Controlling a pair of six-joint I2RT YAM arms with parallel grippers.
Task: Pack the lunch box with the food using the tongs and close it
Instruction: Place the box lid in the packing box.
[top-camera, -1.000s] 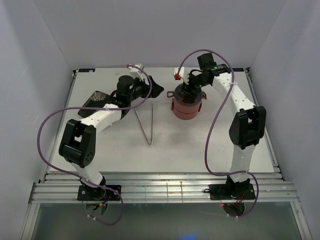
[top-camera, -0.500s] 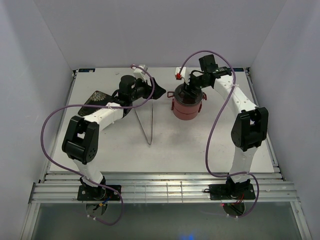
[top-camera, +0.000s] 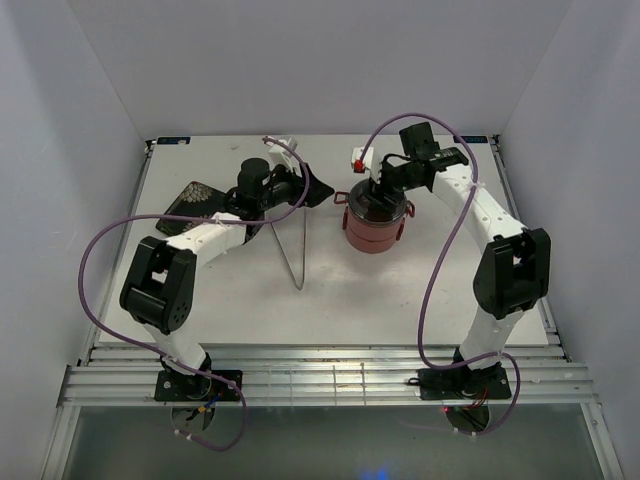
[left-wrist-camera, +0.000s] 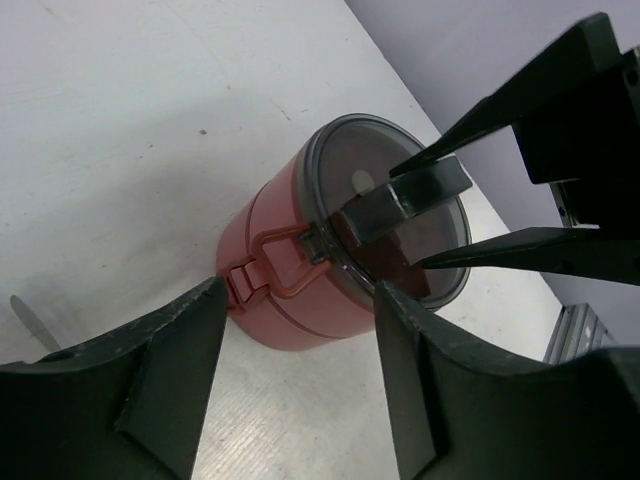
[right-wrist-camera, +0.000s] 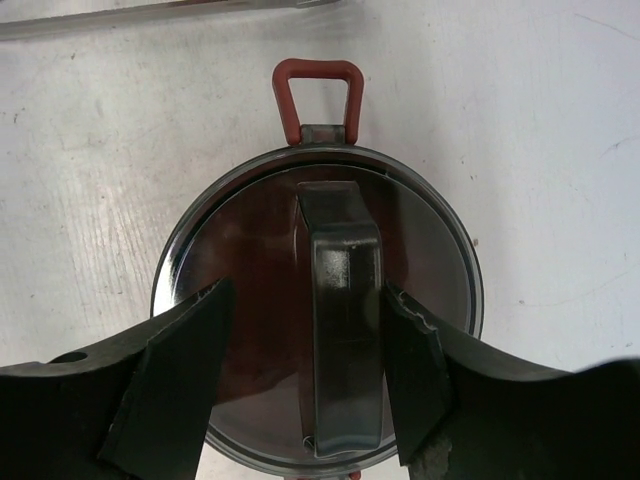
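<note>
The dusty-red lunch box (top-camera: 372, 232) stands stacked on the table with its round lid (right-wrist-camera: 250, 260) on. My right gripper (top-camera: 381, 193) hangs at a slant over it, open, its jaws on either side of the lid's black handle bar (right-wrist-camera: 345, 330); the right jaw lies against the bar and a gap shows at the left one. My left gripper (top-camera: 317, 188) is open just left of the box, pointing at its side latch (left-wrist-camera: 265, 265), with the box's side showing between its fingers. The silver tongs (top-camera: 291, 245) lie in a V left of the box. The food is hidden.
A dark patterned square plate (top-camera: 195, 196) lies at the back left, behind my left arm. A red loop handle (right-wrist-camera: 317, 90) sticks out from the box's rim. Purple cables arc over both arms. White walls close the table on three sides.
My left gripper has moved slightly right, toward the box, and its jaws have narrowed a little. My right arm's elbow has swung right while its gripper stayed over the lid.
</note>
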